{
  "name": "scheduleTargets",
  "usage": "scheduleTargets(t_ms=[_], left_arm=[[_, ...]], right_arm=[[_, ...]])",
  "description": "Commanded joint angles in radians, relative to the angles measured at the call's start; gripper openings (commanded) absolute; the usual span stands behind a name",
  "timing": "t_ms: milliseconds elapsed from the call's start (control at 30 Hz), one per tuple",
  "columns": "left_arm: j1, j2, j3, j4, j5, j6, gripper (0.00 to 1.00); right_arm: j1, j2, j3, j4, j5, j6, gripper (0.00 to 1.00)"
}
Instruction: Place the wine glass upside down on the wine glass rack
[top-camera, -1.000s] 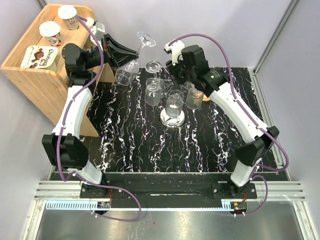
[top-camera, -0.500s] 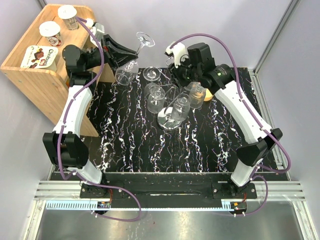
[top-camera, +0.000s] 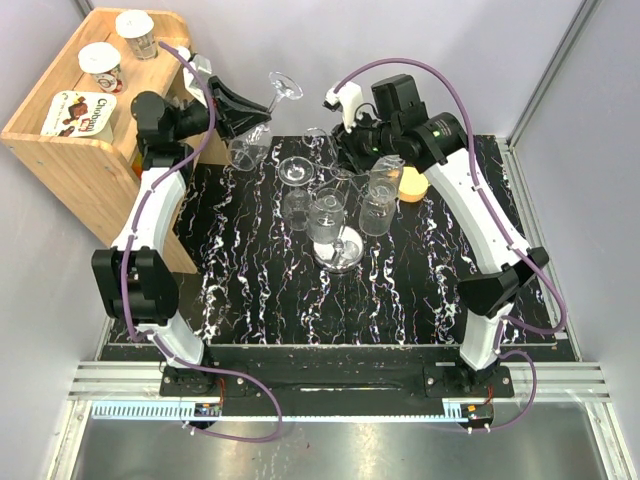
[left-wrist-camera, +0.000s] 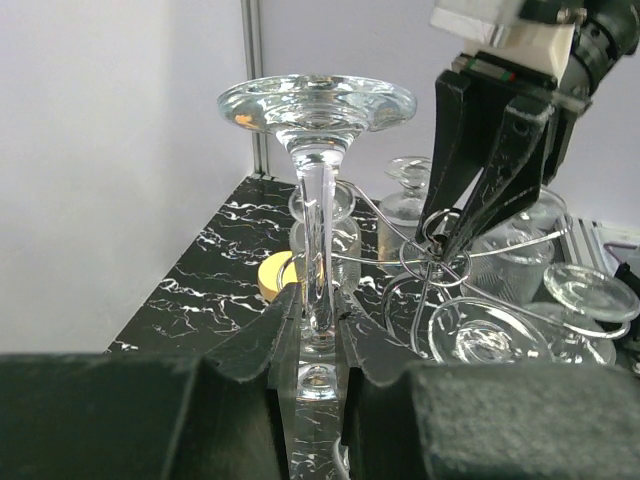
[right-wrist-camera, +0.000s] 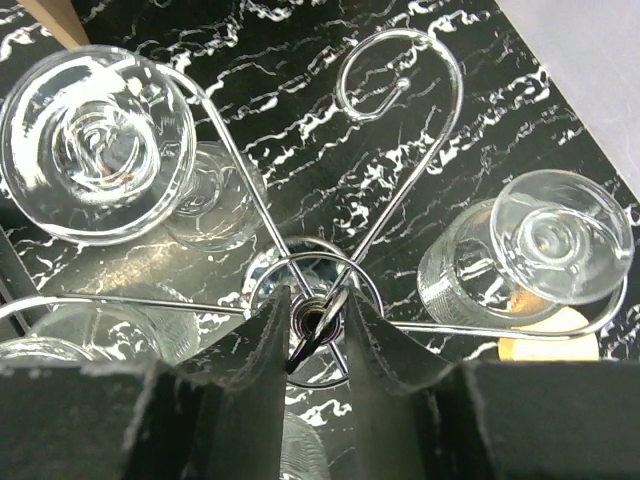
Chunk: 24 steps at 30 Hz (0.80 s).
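My left gripper (left-wrist-camera: 318, 322) is clamped on the stem of the wine glass (left-wrist-camera: 316, 104), holding it foot up and bowl down in the air above the far left corner of the black marbled table (top-camera: 250, 290). Just to its right, not touching, the wine glass rack (top-camera: 339, 256) stands near the middle of the table, hung with other glasses (right-wrist-camera: 95, 145). My right gripper (right-wrist-camera: 316, 320) is pinched shut on the wire ring at the rack's top

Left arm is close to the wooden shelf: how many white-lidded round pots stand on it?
2 pots: one at the wooden shelf's far corner, the other nearer, beside a flat printed carton. None seems hidden.
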Motion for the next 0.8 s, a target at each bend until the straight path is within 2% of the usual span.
scheduleTargets(t_ms=[0, 100, 267, 300, 433, 600, 767], left_arm=[[0.0, -0.011, -0.043, 0.238, 0.036, -0.036, 0.0], [0.0, 0.009, -0.103, 0.46, 0.053, -0.192, 0.0], [0.0, 0.08, -0.134, 0.892, 0.083, -0.542, 0.0], [0.0, 0.084, -0.139, 0.934, 0.085, -0.587, 0.0], [0.0, 0.057, -0.214, 0.923, 0.077, -0.546, 0.0], [-0.006, -0.011, -0.301, 0.696, 0.056, -0.32, 0.0], [-0.047, -0.034, -0.343, 0.602, 0.047, -0.196, 0.0]], right_arm=[[-0.008, -0.01, 0.112, 0.058, -0.047, -0.015, 0.06], [-0.007, -0.01, 0.11, 0.059, -0.046, -0.01, 0.06], [-0.007, -0.004, 0.102, 0.058, -0.054, 0.011, 0.05], [-0.007, -0.004, 0.102, 0.055, -0.054, 0.016, 0.05], [-0.007, 0.002, 0.096, 0.053, -0.049, 0.019, 0.05], [-0.007, 0.004, 0.098, 0.053, -0.049, 0.022, 0.05], [-0.007, 0.008, 0.099, 0.053, -0.051, 0.022, 0.05]])
